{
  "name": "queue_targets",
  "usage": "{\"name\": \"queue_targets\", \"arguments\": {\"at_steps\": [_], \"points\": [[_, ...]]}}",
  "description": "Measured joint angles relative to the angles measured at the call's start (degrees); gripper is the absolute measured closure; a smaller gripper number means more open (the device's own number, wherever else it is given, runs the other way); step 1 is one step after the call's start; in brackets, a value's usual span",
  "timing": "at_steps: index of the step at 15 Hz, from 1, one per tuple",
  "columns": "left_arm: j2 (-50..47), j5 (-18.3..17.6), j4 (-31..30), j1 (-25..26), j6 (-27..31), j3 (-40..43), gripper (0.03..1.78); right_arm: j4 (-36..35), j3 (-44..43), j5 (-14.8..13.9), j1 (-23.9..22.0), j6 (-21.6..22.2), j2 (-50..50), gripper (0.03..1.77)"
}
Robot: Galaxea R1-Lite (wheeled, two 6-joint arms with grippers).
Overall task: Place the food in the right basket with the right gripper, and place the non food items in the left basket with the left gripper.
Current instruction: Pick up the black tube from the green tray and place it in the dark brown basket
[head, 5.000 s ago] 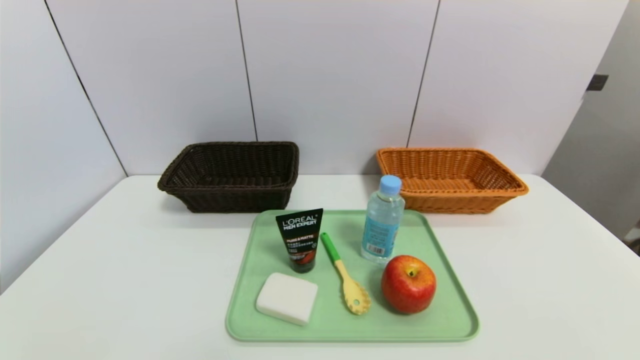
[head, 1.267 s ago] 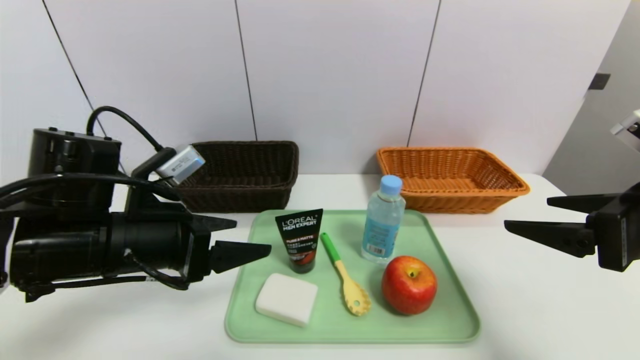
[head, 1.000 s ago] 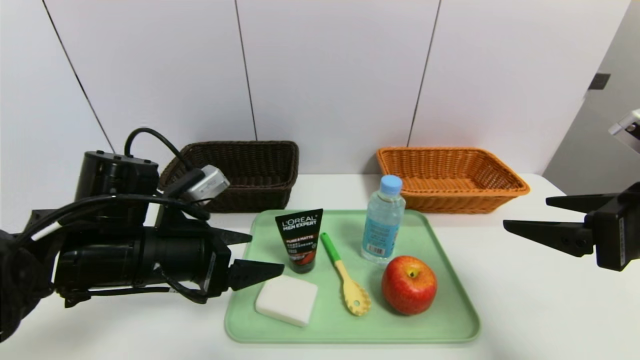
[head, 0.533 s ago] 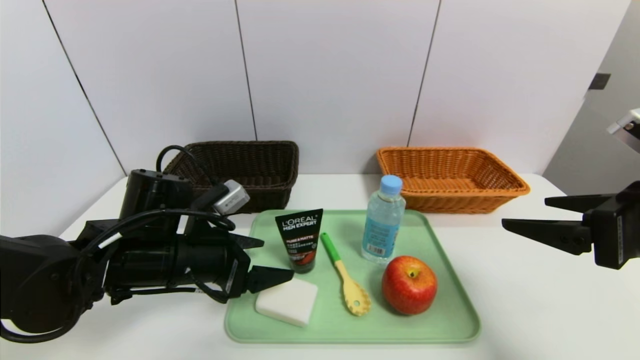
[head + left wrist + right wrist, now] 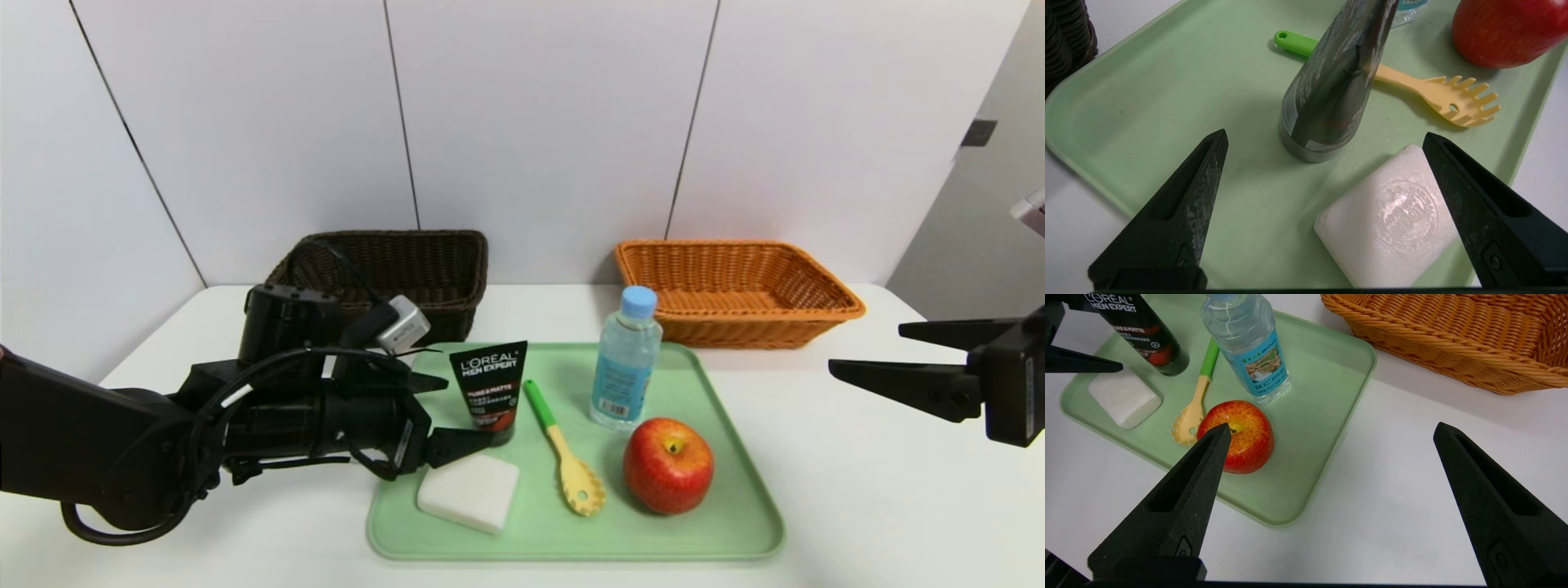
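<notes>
On a green tray stand a black tube and a water bottle. A white soap bar, a yellow spoon with a green handle and an apple lie beside them. My left gripper is open and low over the tray's left side. The tube's base sits just ahead of its tips, and the soap lies below its one finger. My right gripper hovers open and empty over bare table, right of the tray. The apple is off to one side of it.
The dark brown basket stands at the back left, behind my left arm. The orange basket stands at the back right, close to the bottle. Both look empty. White wall panels rise behind the baskets.
My left arm has moved right and down, bringing its open gripper over the tray to the tube and soap. The right gripper has also moved, and risen.
</notes>
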Motion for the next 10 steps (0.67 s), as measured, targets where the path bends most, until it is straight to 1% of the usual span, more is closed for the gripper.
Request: {"name": "queue_targets", "arguments": {"at_steps": [4,10], "points": [[3.64,-0.16,-6.79,-1.18,-0.35,-0.05,0.12,0.00,0.59,0.00,0.00,0.00,-1.07,0.09],[6.60,-0.16,-9.22,-3.36,-1.84,-1.11,0.12,0.28,0.77,-0.02,-0.01,0.00,-1.95,0.09]]}}
